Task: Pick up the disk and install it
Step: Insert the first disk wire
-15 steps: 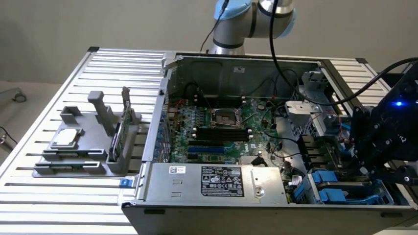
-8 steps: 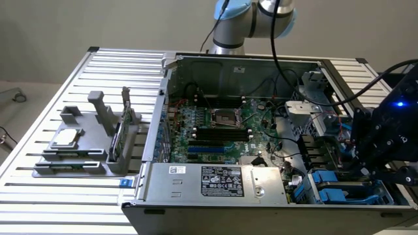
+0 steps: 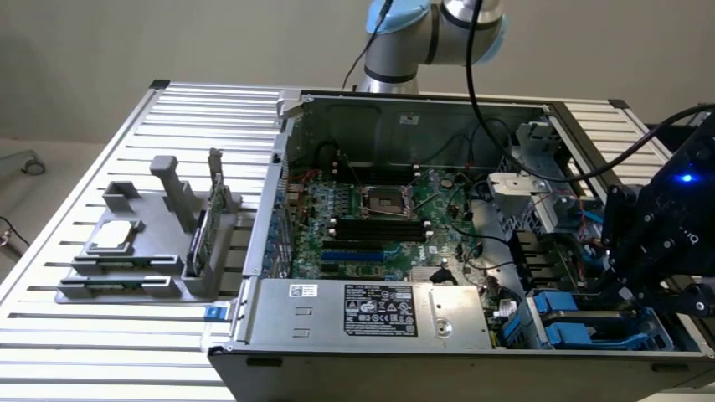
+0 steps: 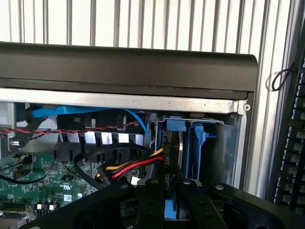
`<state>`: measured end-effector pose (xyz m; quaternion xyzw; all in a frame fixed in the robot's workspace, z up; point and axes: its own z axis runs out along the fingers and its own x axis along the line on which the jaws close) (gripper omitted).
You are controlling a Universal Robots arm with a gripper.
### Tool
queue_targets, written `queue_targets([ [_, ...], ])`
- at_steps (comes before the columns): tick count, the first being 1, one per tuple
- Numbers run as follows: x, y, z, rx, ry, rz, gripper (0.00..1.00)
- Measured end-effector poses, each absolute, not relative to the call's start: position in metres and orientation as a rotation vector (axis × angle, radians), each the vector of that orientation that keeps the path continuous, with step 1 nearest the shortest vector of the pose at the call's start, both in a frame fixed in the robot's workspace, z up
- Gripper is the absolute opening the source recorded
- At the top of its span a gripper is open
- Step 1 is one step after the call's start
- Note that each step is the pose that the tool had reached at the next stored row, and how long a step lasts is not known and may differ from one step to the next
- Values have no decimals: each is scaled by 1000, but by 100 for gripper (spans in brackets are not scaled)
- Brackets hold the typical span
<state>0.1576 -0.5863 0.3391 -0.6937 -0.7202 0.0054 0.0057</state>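
Two black fingers (image 4: 151,205) of the gripper (image 4: 170,186) are being pressed narrowly together, pinching the disk (image 4: 169,150), which is being held on edge between them with blue plastic showing in the gap. The disk is being kept upright in the drive bay at a corner of the computer case (image 3: 335,368), just beside another blue drive carrier (image 4: 199,143). A bundle of red, yellow and black cables (image 4: 138,164) is being routed next to the bay, above the green motherboard (image 4: 47,186). Beyond these, the bay is being bounded by the case's dark outer panel (image 4: 128,67). In the exterior view, the case is being supported on a slatted metal table (image 3: 100,335), with a grey fixture (image 3: 134,251) standing well apart toward the exterior view's left.
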Motion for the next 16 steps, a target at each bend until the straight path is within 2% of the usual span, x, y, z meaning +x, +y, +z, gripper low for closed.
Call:
queue_targets([
  [16,162,-584,335,-2181,-2226,51,17],
])
